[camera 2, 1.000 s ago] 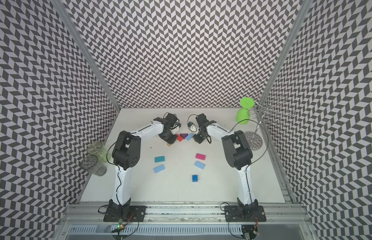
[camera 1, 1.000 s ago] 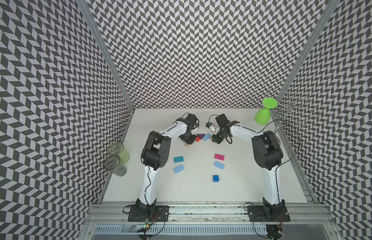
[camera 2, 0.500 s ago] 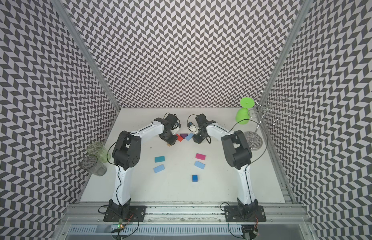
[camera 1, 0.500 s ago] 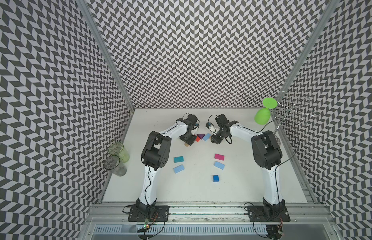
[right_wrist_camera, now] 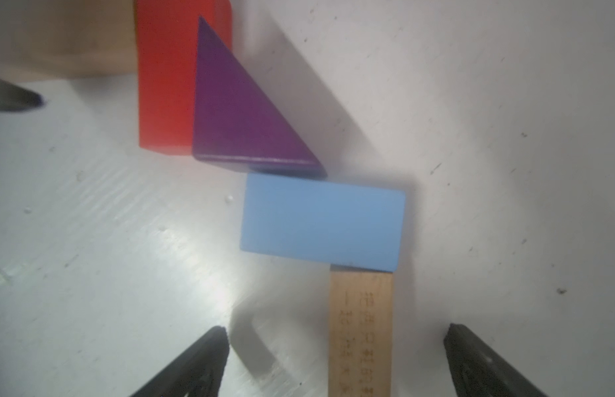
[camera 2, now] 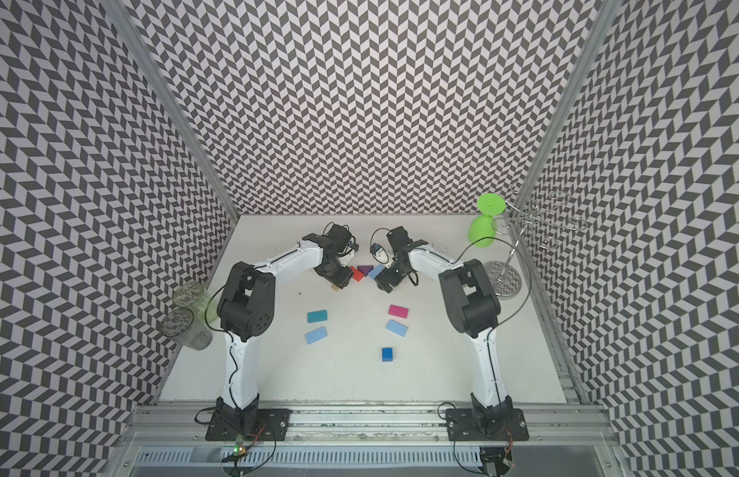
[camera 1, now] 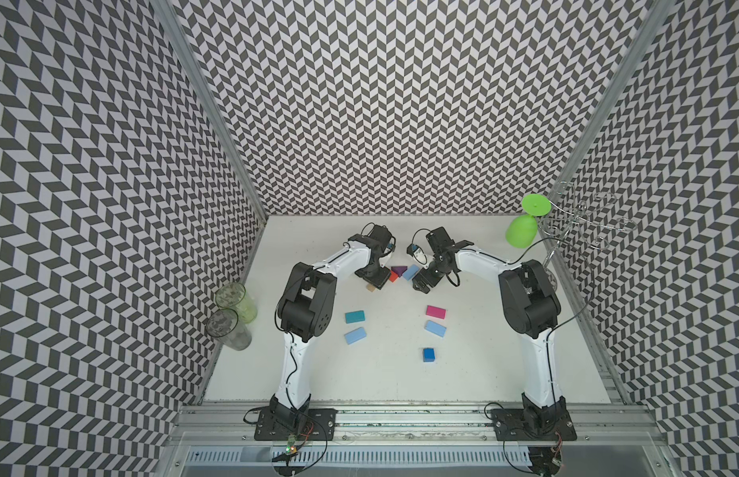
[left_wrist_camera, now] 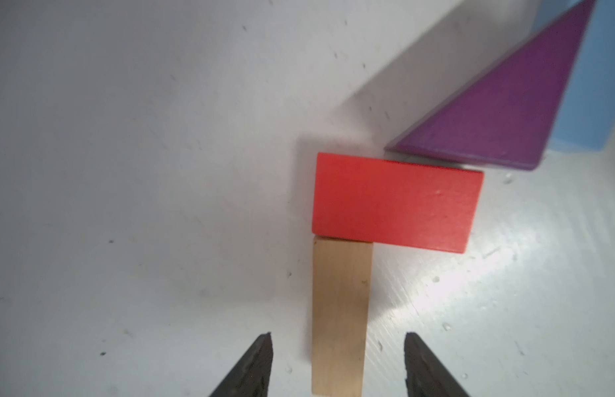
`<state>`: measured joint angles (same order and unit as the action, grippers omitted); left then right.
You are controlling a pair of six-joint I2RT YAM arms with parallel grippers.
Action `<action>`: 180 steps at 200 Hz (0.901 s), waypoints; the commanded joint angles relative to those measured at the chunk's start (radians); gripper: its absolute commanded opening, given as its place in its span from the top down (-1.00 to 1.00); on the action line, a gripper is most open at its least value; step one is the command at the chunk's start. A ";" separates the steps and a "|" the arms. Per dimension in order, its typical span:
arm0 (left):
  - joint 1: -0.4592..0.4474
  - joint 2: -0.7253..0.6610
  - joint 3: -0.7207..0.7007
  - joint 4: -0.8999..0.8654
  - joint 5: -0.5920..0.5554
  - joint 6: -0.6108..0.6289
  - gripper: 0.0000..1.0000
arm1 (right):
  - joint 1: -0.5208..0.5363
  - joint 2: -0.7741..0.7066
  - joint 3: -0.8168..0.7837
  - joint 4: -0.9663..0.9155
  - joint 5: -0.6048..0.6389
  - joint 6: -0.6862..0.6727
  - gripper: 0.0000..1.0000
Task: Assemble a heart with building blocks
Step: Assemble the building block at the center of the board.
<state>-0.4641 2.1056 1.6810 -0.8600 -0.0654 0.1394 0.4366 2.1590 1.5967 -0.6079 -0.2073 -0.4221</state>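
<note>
At the back of the table in both top views, a purple triangle (camera 1: 399, 270) lies between a red block (camera 1: 393, 277) and a light blue block (camera 1: 410, 272). In the left wrist view a tan block (left_wrist_camera: 340, 302) butts against the red block (left_wrist_camera: 395, 202), and my left gripper (left_wrist_camera: 337, 335) stands open astride it with gaps on both sides. In the right wrist view a second tan block (right_wrist_camera: 361, 330) meets the light blue block (right_wrist_camera: 321, 220), and my right gripper (right_wrist_camera: 337, 328) is wide open around it. Teal (camera 1: 354, 316), light blue (camera 1: 355, 335), magenta (camera 1: 436, 312), light blue (camera 1: 435, 328) blocks and a blue cube (camera 1: 428, 354) lie loose nearer the front.
A green goblet (camera 1: 521, 233) hangs from a wire rack (camera 1: 582, 219) at the back right, with the rack's round base (camera 2: 502, 278) by the right wall. Two clear tumblers (camera 1: 235, 309) stand against the left wall.
Both grippers have gone from shut to open, letting go of the tan blocks, which now rest on the table. The arms have hardly moved.
</note>
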 commanded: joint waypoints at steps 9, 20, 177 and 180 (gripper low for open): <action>0.018 -0.167 0.007 0.032 -0.037 -0.084 -0.29 | 0.004 -0.180 -0.048 -0.026 -0.007 0.017 -0.99; 0.018 -0.223 -0.016 0.046 -0.072 -0.151 -0.32 | 0.008 -0.275 -0.097 -0.004 0.003 0.042 -0.99; 0.011 -0.789 -0.906 0.395 0.128 -1.452 -0.47 | 0.103 -0.558 -0.615 0.152 0.193 -0.070 -0.66; 0.011 -0.787 -0.905 0.395 0.128 -1.454 -0.47 | 0.105 -0.553 -0.614 0.149 0.192 -0.068 -0.66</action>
<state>-0.4534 1.3327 0.7616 -0.5045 0.0742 -1.2293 0.5171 1.5677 0.9546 -0.4759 -0.0448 -0.4896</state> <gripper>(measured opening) 0.735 0.830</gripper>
